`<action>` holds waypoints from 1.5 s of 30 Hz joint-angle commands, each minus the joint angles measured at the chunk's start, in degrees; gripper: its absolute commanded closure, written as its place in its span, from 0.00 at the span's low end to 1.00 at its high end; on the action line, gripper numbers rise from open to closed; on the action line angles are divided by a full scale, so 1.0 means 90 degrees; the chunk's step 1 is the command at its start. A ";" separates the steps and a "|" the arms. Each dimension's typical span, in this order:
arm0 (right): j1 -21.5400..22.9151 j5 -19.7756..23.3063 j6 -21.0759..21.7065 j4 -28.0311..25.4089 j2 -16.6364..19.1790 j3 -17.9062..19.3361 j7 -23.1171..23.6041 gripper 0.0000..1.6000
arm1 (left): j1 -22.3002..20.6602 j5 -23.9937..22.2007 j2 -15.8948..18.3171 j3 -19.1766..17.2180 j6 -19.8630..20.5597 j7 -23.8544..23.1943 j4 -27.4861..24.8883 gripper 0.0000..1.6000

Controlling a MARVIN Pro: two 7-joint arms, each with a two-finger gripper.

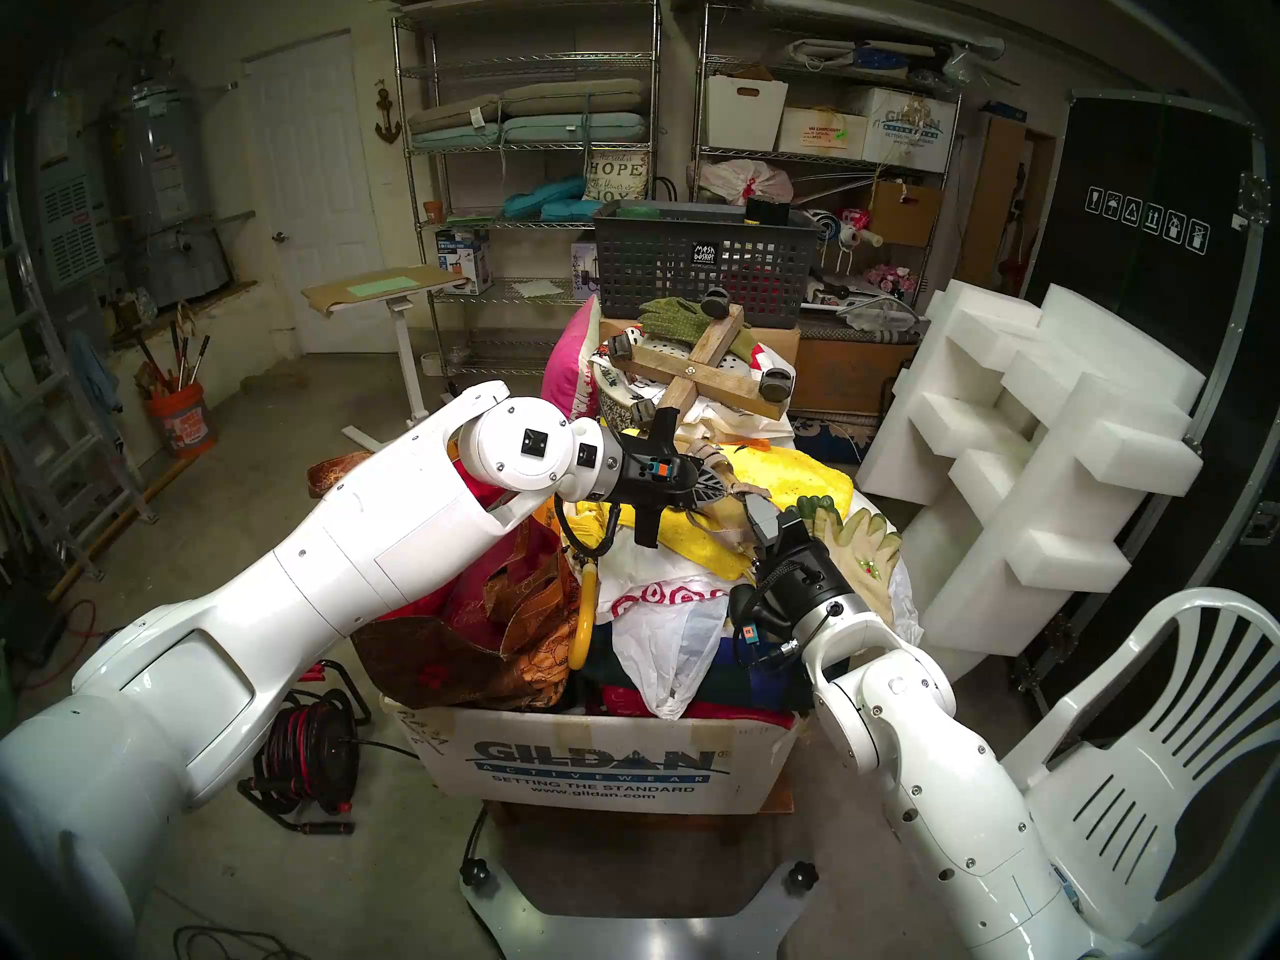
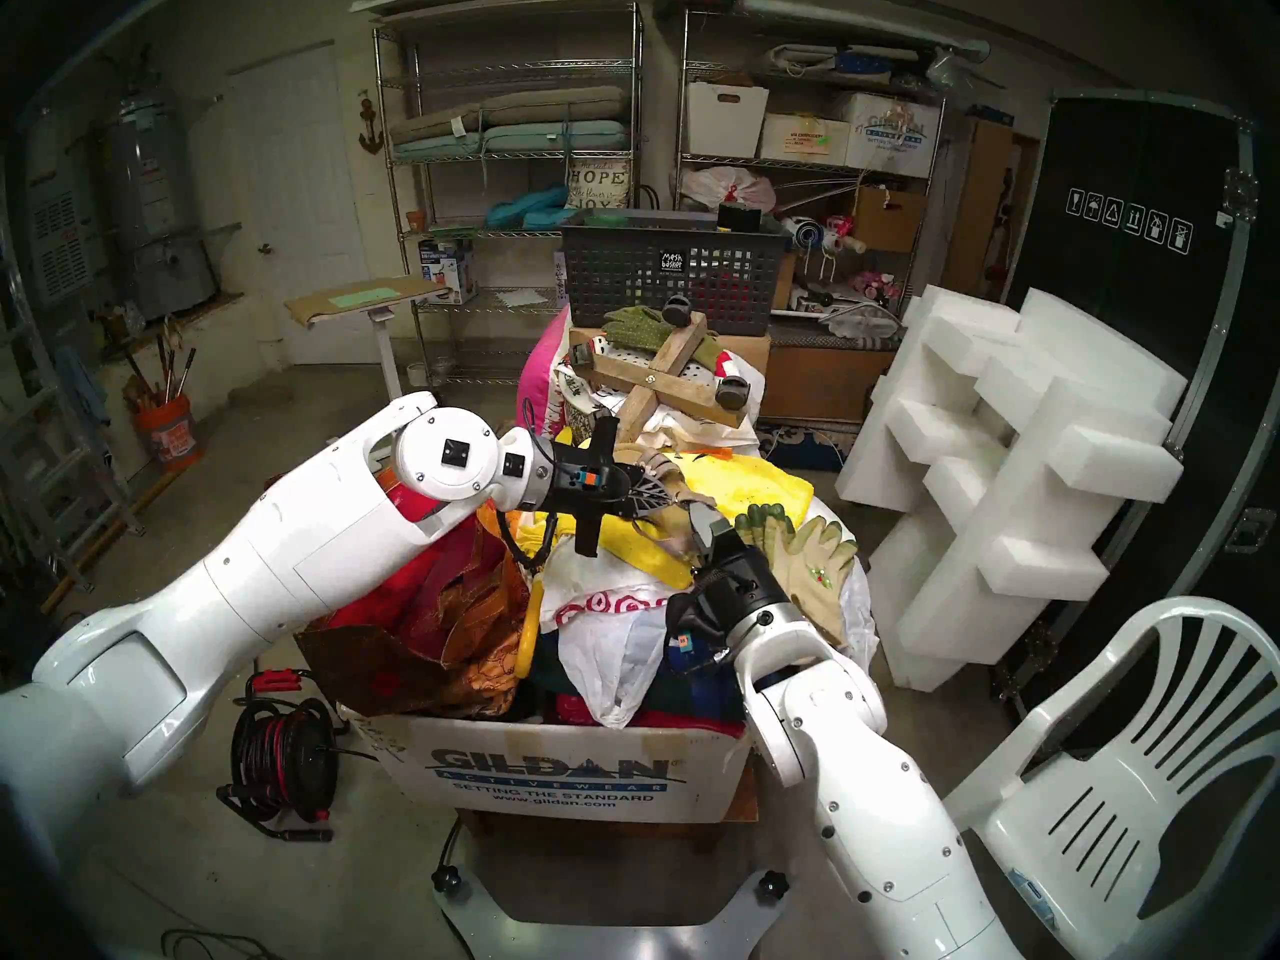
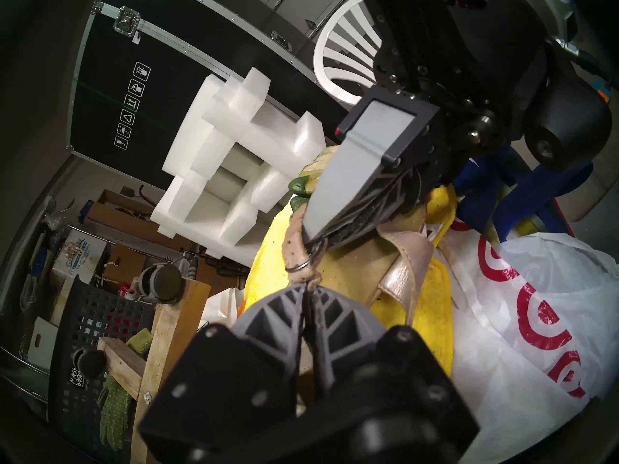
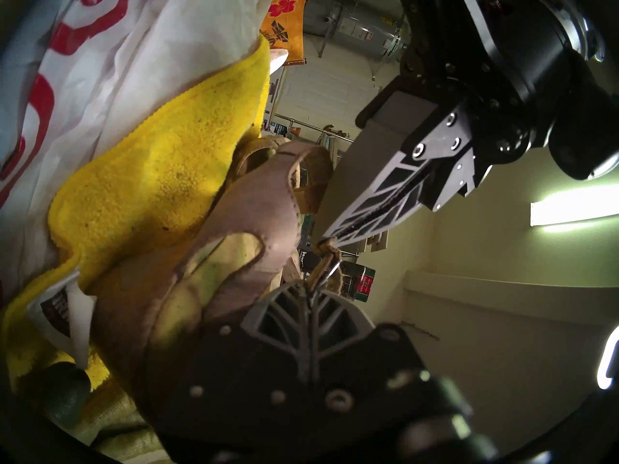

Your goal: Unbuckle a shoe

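Left wrist view, lower centre of frame: left pincer (image 3: 306,291), jaws pressed together on the tan ankle strap (image 3: 294,252) just below the metal buckle ring (image 3: 306,264). A thin dark slit shows between the tips; whether grip is loosening, cannot tell from the frames.

Directly above it in that frame: right pincer (image 3: 313,240), coming down from the upper right, jaws pressed together on the same strap on the far side of the ring. So the ring sits between the two pincer tips, each pincer just beside it. Right wrist view agrees: right pincer (image 4: 310,287) at lower centre pinching strap at the ring (image 4: 330,267), left pincer (image 4: 326,240) entering from the upper right, its tip touching the strap end.

Key relation: strap's long axis runs roughly tip-to-tip between the two pincers, near vertical in the left wrist frame. Both arms equally near the buckle; neither needs to reach. Judgement: the next move is a pull apart along that axis, or feeding strap back through the ring, not a re-approach.

Beyond: the shoe (image 3: 385,272), a beige strappy sandal, lies at centre-right of the left wrist frame on a yellow towel (image 3: 432,306), its body trailing toward the frame's right, away from the buckle. Head view, centre: shoe (image 1: 724,491) atop the heaped cardboard box (image 1: 602,764), between the two pincers.

Risk (judgement): the shoe is unanchored and may lift with the strap.
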 commanded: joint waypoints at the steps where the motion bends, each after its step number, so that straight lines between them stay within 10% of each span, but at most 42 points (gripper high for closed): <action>1: -0.0033 0.0060 0.0016 -0.0100 -0.0069 -0.0024 0.0088 1.00 | -0.0125 -0.0006 -0.0057 -0.0148 0.0009 0.0139 -0.0164 0.70; 45: 0.0005 0.0312 0.0360 -0.0278 -0.0221 -0.0106 0.0453 1.00 | -0.0034 -0.0106 0.0139 -0.0063 -0.0210 -0.0011 -0.0178 0.53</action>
